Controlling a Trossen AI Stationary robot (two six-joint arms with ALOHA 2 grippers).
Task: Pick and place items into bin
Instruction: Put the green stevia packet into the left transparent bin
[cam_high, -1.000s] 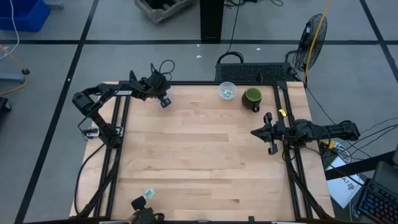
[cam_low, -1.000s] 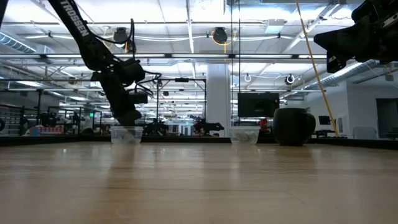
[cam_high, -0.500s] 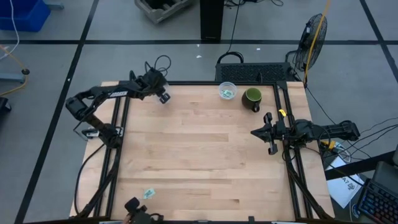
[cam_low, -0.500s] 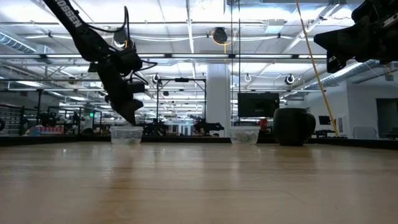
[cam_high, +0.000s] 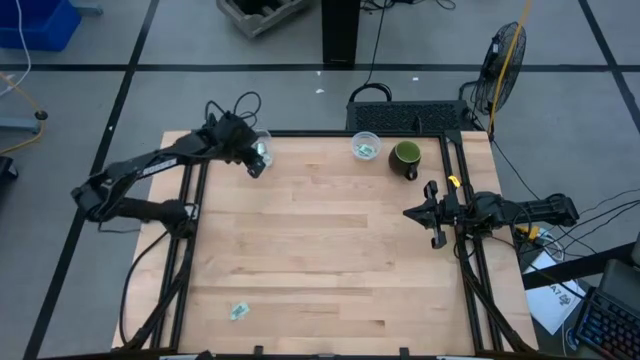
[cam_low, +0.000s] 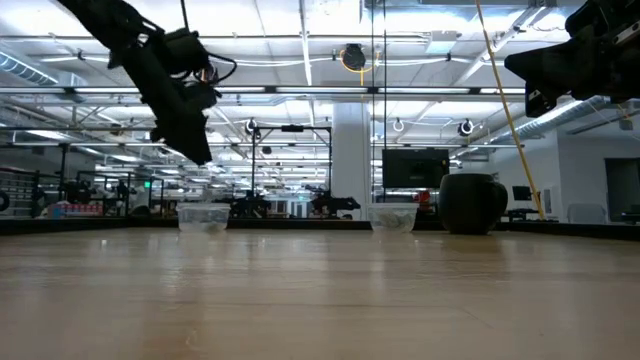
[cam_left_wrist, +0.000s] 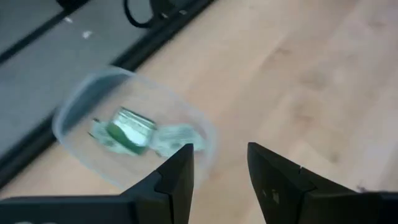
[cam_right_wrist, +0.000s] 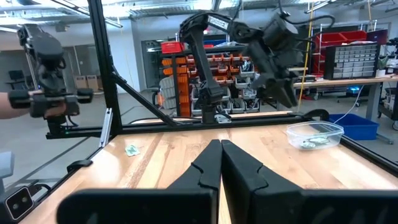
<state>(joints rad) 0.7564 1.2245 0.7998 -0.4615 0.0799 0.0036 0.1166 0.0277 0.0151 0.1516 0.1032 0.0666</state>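
My left gripper (cam_high: 256, 160) hangs open above a clear bin (cam_left_wrist: 93, 124) at the table's far left. Several pale green and white packets (cam_left_wrist: 134, 132) lie on the bin's floor, and nothing is between the fingers (cam_left_wrist: 177, 177). In the low view the gripper (cam_low: 192, 140) is well clear of the bin (cam_low: 203, 217). One loose packet (cam_high: 239, 311) lies flat on the wood near the front left edge. My right gripper (cam_high: 432, 215) waits shut at the right side, above the table.
A second clear bin (cam_high: 366, 146) holding a packet and a dark green mug (cam_high: 406, 158) stand along the far edge. Black rails (cam_high: 190, 250) run down both table sides. The bare wood of the table's middle (cam_high: 320, 240) lies between the arms. A person's hand (cam_right_wrist: 7, 106) shows beyond the table.
My left gripper has risen from just over the far-left bin to well above it, and its arm has swung out toward the table's left edge. A dark object and a hand at the near edge by the loose packet have gone out of view.
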